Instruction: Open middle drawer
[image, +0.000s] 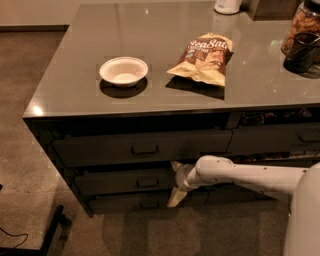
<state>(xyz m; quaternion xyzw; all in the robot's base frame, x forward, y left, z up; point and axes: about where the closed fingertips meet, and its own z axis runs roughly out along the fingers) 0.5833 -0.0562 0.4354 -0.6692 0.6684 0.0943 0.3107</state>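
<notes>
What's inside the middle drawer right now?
Nothing of its inside shows. The middle drawer presents only its dark front and pull, which cover any contents. The gripper is at the right end of that front, with its jaws open one above the other.

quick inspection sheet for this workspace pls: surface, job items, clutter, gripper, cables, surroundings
surface: grey glossy counter top, with light glare on it
job's things: middle drawer with its dark pull at centre, looks about shut; top drawer above it, bottom drawer below it
clutter: white bowl, empty; snack bag lying flat to the right of the bowl; jar and dark cup at the right edge; white container at the far edge
grippers: gripper at the middle drawer's front, just right of the pull, fingers spread one above the other, holding nothing
cables: thin dark cable on the floor, lower left
surroundings: bare floor; more drawers to the right
</notes>
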